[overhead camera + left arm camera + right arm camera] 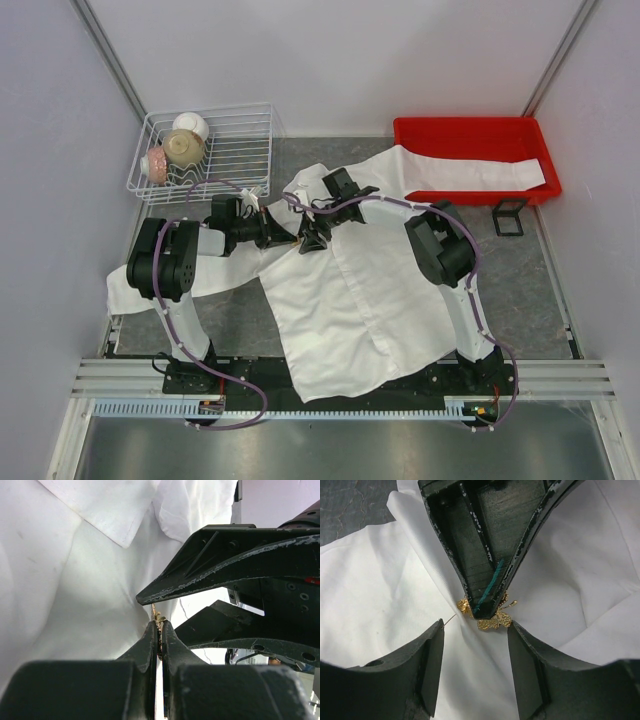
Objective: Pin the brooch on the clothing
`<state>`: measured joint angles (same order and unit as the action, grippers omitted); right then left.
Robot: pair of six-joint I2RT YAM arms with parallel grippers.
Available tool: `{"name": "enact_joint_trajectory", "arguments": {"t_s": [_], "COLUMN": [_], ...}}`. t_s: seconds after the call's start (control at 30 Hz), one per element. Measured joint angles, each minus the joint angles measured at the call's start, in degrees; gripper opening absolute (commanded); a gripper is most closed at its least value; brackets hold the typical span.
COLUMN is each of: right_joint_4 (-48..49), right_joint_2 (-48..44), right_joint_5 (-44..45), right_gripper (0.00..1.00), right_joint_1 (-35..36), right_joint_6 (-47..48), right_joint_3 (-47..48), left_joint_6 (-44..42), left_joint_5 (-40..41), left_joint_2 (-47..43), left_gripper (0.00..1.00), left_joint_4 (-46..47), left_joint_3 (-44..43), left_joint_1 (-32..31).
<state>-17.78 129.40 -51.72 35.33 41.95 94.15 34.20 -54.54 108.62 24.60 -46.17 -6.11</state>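
Note:
The white shirt (pixel 350 300) lies spread on the table, collar towards the back. My left gripper (pixel 290 238) is shut on the small gold brooch (pixel 159 621) and presses it against a raised fold of the shirt near the collar. In the right wrist view the brooch (pixel 492 621) shows under the left gripper's tips, with its thin pin sticking out to the left. My right gripper (pixel 476 630) is open, its fingers (pixel 427 665) on either side of the fold just below the brooch, holding nothing. It meets the left gripper in the top view (pixel 314 238).
A white wire basket (pixel 250 130) with bowls stands at the back left. A red bin (pixel 470 135) at the back right holds one shirt sleeve. A small black stand (pixel 510 216) sits in front of the bin.

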Motion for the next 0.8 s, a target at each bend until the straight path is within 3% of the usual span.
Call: {"name": "enact_joint_trajectory", "arguments": {"t_s": [0.3, 0.53, 0.8], "right_joint_4": [-0.72, -0.04, 0.33], "right_joint_2": [0.55, 0.68, -1.29], "right_joint_5": [-2.14, -2.45, -2.12], "right_gripper": [0.59, 0.81, 0.89], "right_joint_1": [-0.81, -1.14, -1.51], "right_joint_6": [-3.93, -4.57, 2.05], "right_joint_3": [1.22, 1.55, -1.20], "left_joint_6": [-0.02, 0.02, 0.04], "left_joint_5": [-1.05, -1.42, -2.84], "left_joint_2": [0.00, 0.02, 0.57], "left_gripper": [0.02, 0.02, 0.02], "left_joint_4": [0.57, 0.83, 0.79], "left_joint_3": [0.00, 0.00, 0.00], "left_joint_1": [0.04, 0.07, -0.42]}}
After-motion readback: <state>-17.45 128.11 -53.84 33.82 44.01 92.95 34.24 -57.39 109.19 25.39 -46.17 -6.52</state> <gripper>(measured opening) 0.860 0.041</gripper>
